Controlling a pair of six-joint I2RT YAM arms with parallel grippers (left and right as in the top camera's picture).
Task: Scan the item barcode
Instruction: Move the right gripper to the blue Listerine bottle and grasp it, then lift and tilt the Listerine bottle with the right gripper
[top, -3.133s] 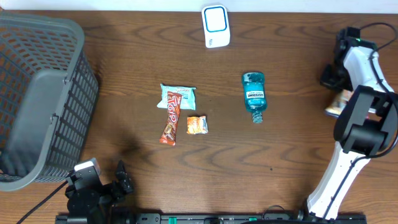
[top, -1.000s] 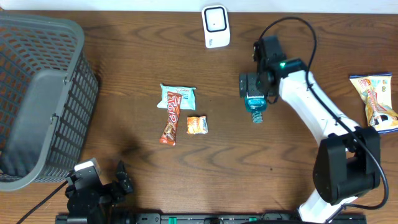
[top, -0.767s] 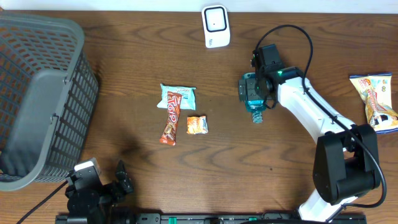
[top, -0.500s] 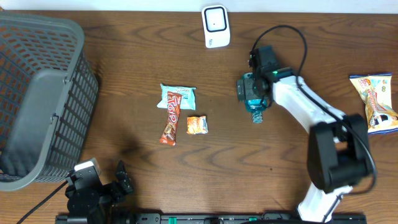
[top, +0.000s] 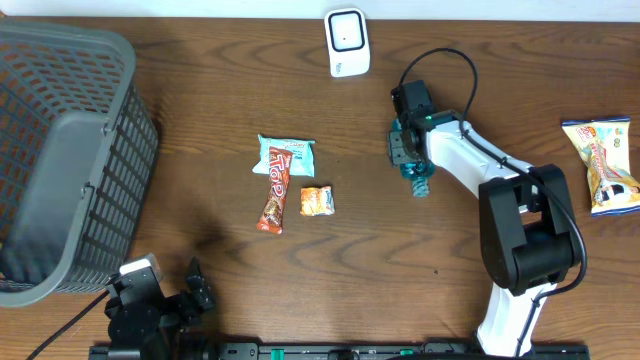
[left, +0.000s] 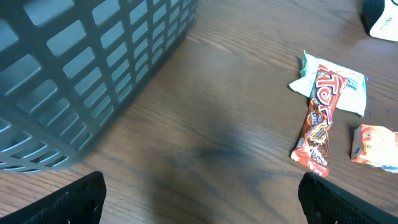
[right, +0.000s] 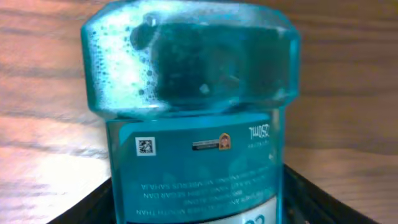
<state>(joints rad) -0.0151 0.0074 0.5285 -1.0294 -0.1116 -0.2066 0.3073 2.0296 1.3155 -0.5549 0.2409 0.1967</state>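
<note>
A blue mouthwash bottle (top: 419, 181) lies on the wooden table, right of centre, cap toward the front edge. My right gripper (top: 407, 150) is down over it. In the right wrist view the bottle (right: 193, 118) fills the gap, its label and a small square code face the camera, and both black fingers (right: 311, 202) press its sides. The white scanner (top: 347, 40) stands at the back edge, apart from the bottle. My left gripper (left: 205, 205) hangs open well above the table at the front left, holding nothing.
A grey mesh basket (top: 60, 150) fills the left side. A light blue packet (top: 288, 151), a red-brown bar (top: 273, 196) and a small orange packet (top: 317, 201) lie mid-table. A yellow snack bag (top: 606, 160) lies at the right edge.
My right arm swung in from the right edge, came down over the bottle, and its jaws narrowed onto the sides. The bottle shifted slightly. The left arm stayed still.
</note>
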